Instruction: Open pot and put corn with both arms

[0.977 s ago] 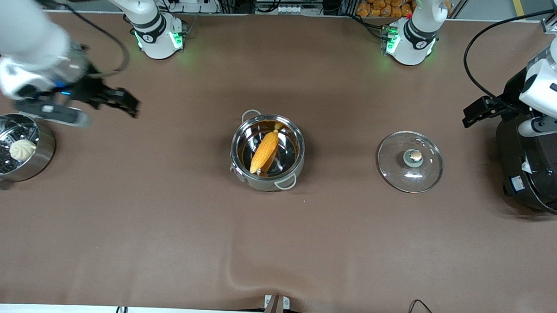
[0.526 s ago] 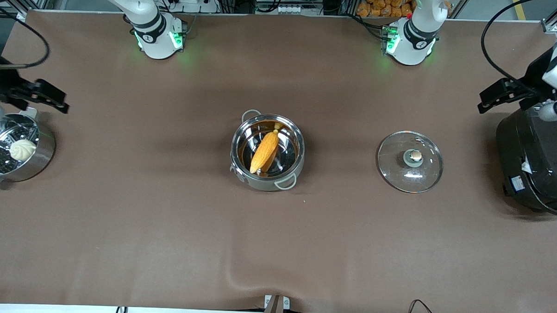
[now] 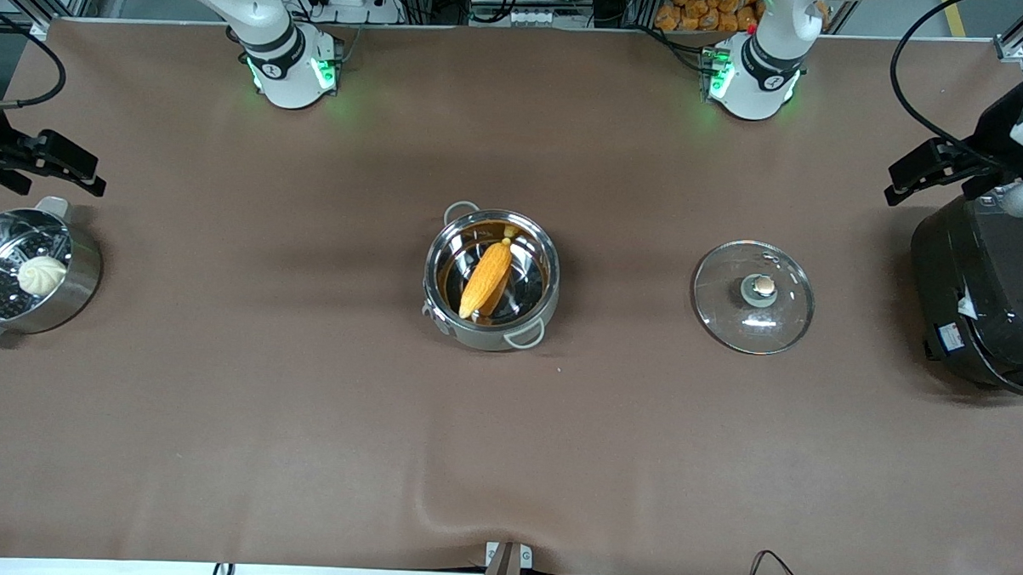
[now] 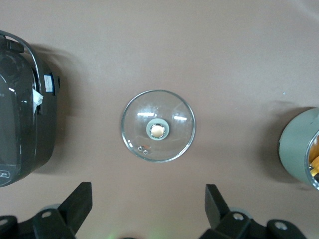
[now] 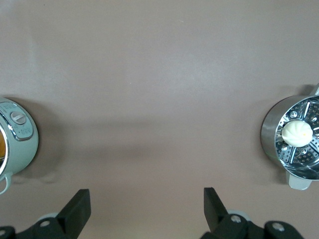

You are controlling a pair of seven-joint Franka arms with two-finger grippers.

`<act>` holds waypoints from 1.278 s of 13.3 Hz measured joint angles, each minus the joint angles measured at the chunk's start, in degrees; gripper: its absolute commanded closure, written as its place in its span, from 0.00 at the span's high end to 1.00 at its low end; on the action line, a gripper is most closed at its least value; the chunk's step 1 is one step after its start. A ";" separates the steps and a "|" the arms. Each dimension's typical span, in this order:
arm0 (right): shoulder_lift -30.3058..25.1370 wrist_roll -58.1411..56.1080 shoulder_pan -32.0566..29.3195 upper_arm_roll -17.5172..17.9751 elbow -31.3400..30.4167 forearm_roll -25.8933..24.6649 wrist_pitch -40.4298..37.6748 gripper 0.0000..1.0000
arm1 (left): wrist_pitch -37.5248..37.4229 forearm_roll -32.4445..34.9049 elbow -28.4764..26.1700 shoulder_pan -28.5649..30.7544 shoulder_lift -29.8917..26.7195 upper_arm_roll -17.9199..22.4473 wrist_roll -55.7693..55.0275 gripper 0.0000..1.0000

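The steel pot point(image 3: 438, 259) stands open mid-table with the yellow-orange corn point(image 3: 485, 279) lying in it. Its edge shows in the left wrist view point(image 4: 295, 147) and the right wrist view point(image 5: 20, 144). Its glass lid point(image 3: 783, 310) with the copper knob lies flat on the table toward the left arm's end, also in the left wrist view point(image 4: 179, 119). My left gripper point(image 3: 920, 171) is open and empty, up by the black cooker. My right gripper point(image 3: 61, 163) is open and empty, up near the steamer pot.
A steel steamer pot point(image 3: 73, 293) with a white bun point(image 3: 41, 274) sits at the right arm's end, also in the right wrist view point(image 5: 271, 134). A big black cooker point(image 3: 979, 304) stands at the left arm's end, also in the left wrist view point(image 4: 25, 124).
My right gripper has drawn back to the table's end by the steamer pot. My left gripper has risen and pulled slightly outward. Pot, corn and lid have not moved.
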 measured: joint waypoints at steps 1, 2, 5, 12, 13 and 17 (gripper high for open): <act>-0.15 0.00 0.00 0.00 -0.47 0.02 0.37 1.00 | -0.44 0.00 0.00 -0.51 0.00 0.98 1.02 1.00; -0.19 0.00 0.00 0.01 -0.69 0.03 0.65 1.00 | -0.57 0.00 0.01 -0.55 0.00 1.27 1.64 1.00; -0.20 0.00 -0.31 -0.09 -0.88 0.03 1.14 1.00 | -0.73 0.00 0.04 -0.66 0.00 1.31 1.92 1.00; -0.21 0.00 -2.52 -0.15 -3.38 0.03 1.78 1.00 | -1.41 0.00 0.13 -0.72 0.01 1.16 1.92 1.00; -0.25 0.00 -2.52 -0.09 -3.37 0.03 1.78 1.00 | -1.46 0.00 0.13 -0.67 0.01 1.16 1.92 1.00; -0.49 0.06 -2.52 0.31 -3.36 0.06 1.77 1.00 | -1.81 0.00 0.13 -0.19 0.01 1.17 1.92 1.00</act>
